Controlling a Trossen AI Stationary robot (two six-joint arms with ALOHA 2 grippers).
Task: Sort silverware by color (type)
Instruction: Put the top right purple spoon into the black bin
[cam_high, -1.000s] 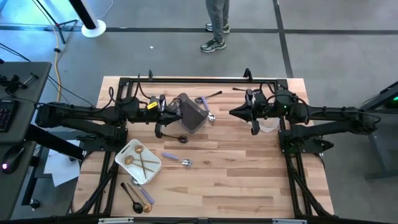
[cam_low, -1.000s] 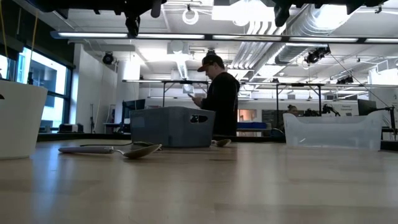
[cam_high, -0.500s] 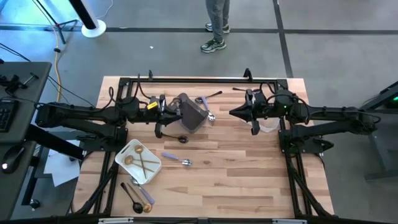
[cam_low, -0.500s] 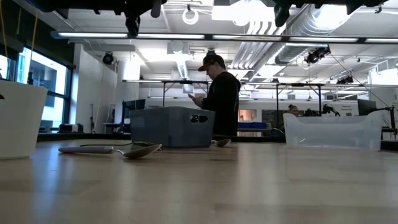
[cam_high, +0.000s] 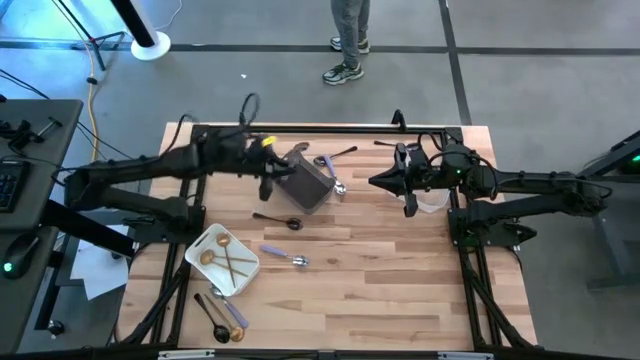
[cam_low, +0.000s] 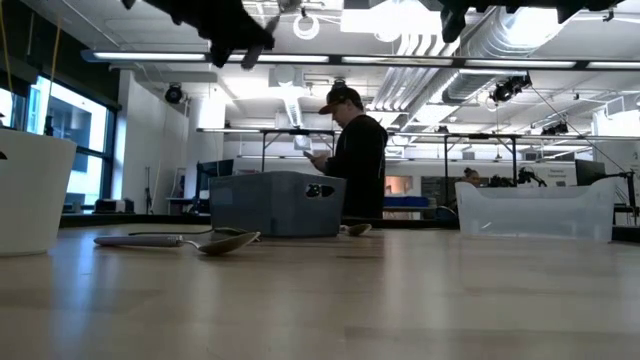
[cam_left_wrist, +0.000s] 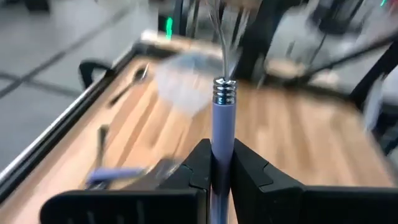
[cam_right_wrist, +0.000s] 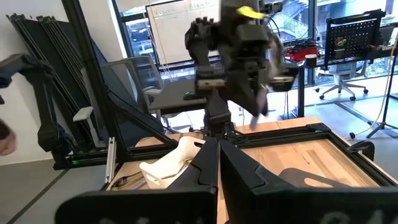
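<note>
The left pincer (cam_left_wrist: 219, 158) is clamping narrowly on a lilac-handled piece (cam_left_wrist: 222, 115), held in the air at about 11 o'clock of the worktop (cam_high: 380, 280), just beside the grey bin (cam_high: 312, 186). It is gripping only the smooth handle, so the piece is risking a swivel or slip and a drop outside any container. The right pincer (cam_high: 380, 181) is waiting fully closed and empty at 1 o'clock by the clear tub (cam_high: 432, 203). I am counting two gold pieces (cam_high: 228, 260) in the white tray (cam_high: 197, 243) at 8 o'clock, one lilac-handled spoon (cam_high: 281, 256) and one black spoon (cam_high: 278, 220) near the centre. There are also roughly three edge pieces (cam_high: 222, 318) at 7 o'clock and about three far pieces (cam_high: 340, 155) at 12 o'clock.
</note>
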